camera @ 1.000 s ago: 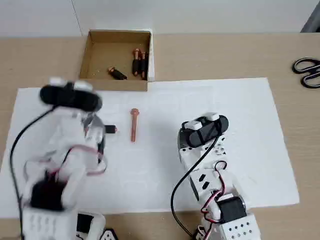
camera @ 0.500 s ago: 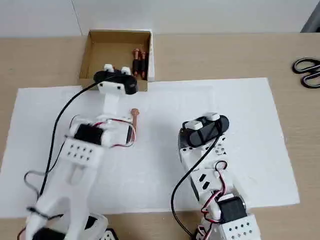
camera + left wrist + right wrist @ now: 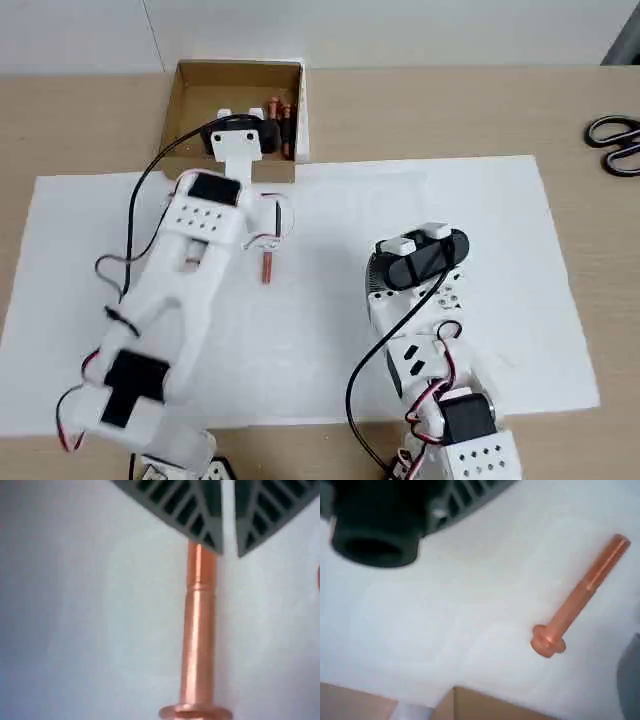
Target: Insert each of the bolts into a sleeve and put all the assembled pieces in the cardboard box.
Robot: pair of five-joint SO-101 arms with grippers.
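**One loose bolt yet to be sleeved**

The bolt (image 3: 199,645) was seen lying flat on the sheet of paper (image 3: 75,605), with its plain end just at the tips of the left gripper (image 3: 229,550). That gripper's jaws were all but closed. Only a slit narrower than the bolt was left between them, and nothing was gripped. A black sleeve (image 3: 374,542) was seen at the right gripper (image 3: 420,500), which was judged to be clamped on it, the open bore turned outward. In the high view an arm (image 3: 190,270) was stretched over the bolt's head toward the front wall of the cardboard box (image 3: 240,66), in which several assembled pieces (image 3: 277,122) were already laid.

The step in hand was judged to be the joining of this bolt with the held sleeve. For the next move, the left jaws would need to be opened wider than the shank, set astride it and closed. The bolt would then have to be lifted and its end lined up with the bore.
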